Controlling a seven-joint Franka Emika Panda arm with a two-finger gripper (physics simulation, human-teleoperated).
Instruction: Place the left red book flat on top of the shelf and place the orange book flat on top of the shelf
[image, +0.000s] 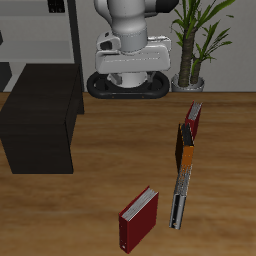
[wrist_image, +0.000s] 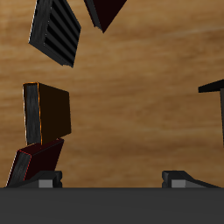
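Note:
The left red book (image: 193, 120) stands on edge on the wooden table, farthest back in a row of books; the wrist view shows it as a dark red block (wrist_image: 35, 163). Just in front of it stands the orange book (image: 185, 150), dark-faced with an orange edge in the wrist view (wrist_image: 45, 112). The shelf (image: 38, 115) is a low black box across the table from the books, and only its edge (wrist_image: 213, 87) enters the wrist view. My gripper (image: 127, 72) hangs high near the robot's base, far from both books. It is open (wrist_image: 114, 180), with nothing between its fingers.
A thin grey-and-black book (image: 179, 197) (wrist_image: 54, 31) stands in front of the orange one. A larger crimson book (image: 138, 220) (wrist_image: 105, 10) stands near the table's front edge. A potted plant (image: 195, 45) and a grey rack (image: 40, 30) are at the back.

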